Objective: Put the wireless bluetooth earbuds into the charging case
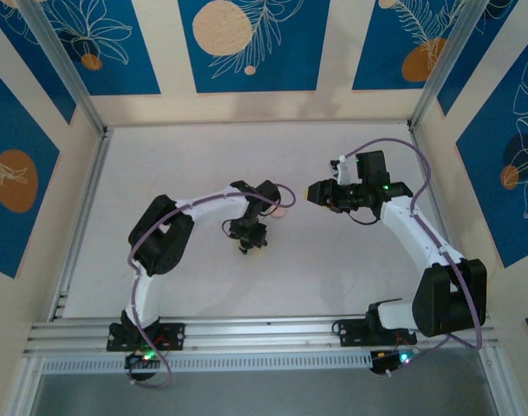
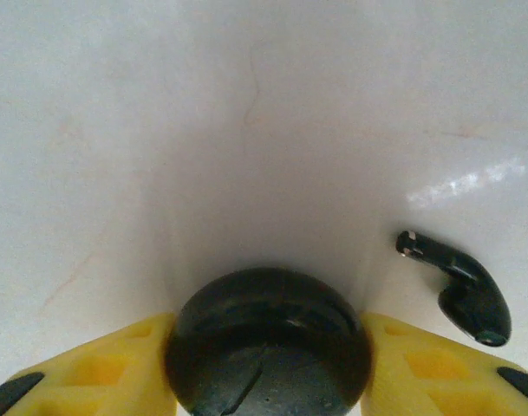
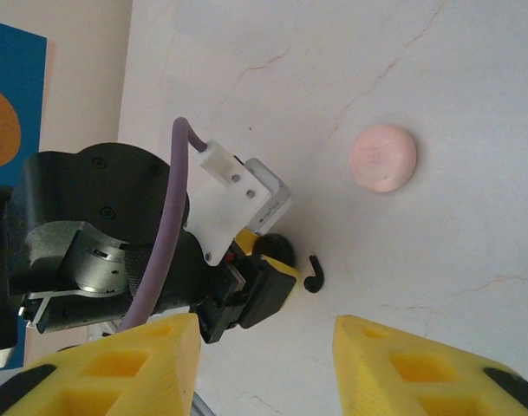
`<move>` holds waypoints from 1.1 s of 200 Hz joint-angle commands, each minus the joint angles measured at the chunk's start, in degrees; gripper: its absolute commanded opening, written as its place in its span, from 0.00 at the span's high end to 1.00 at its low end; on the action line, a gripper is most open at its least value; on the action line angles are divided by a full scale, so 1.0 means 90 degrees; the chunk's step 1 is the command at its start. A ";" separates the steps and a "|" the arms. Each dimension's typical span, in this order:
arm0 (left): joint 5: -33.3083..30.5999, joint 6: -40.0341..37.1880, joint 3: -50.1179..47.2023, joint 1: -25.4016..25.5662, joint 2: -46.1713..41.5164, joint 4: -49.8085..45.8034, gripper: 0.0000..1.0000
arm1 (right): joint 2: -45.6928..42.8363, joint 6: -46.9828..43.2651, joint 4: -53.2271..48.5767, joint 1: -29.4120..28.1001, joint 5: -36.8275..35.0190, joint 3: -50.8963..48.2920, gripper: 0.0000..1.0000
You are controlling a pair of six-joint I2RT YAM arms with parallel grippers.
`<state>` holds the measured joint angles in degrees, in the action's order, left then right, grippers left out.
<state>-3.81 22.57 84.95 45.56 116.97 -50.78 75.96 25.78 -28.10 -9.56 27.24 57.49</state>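
Note:
A black round charging case [image 2: 268, 347] sits on the white table between my left gripper's yellow fingers [image 2: 133, 355], which press against its two sides. My left gripper [image 2: 268, 328] is shut on it and points down at the table [image 1: 249, 241]. One black earbud [image 2: 463, 290] lies on the table just right of that case, apart from it; it also appears beside the left gripper as the black earbud [image 3: 313, 276]. My right gripper [image 3: 265, 347] hovers open with nothing between its fingers, a short way right of the left one [image 1: 316, 192].
A pale pink round case [image 3: 382, 158] [image 1: 283, 211] lies closed on the table between the two grippers. White table [image 1: 203, 156] with walls on three sides and an aluminium rail [image 1: 246, 329] along the near edge.

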 commanded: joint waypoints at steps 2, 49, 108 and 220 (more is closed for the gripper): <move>-0.0423 -0.0538 -0.0147 0.0055 -0.0596 0.0276 0.63 | 0.0020 -0.0181 -0.0278 0.0134 0.0373 0.0256 0.55; -0.0394 -0.1914 -0.0979 0.0055 -0.1898 0.1374 0.65 | 0.0276 -0.0728 -0.1010 0.0479 0.0977 0.0547 0.55; 0.1437 -0.3789 -0.2604 0.0055 -0.3604 0.3438 0.64 | 0.0760 -0.1027 -0.1082 -0.0080 0.2122 0.0573 0.55; 0.2638 -0.4876 -0.3308 0.0084 -0.4259 0.4199 0.64 | 0.1574 -0.1654 -0.1613 -0.1504 0.2411 0.1080 0.55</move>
<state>16.95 -19.31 56.16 45.58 80.18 -15.14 89.19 12.43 -40.25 -22.06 47.59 65.28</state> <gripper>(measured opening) 0.435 0.449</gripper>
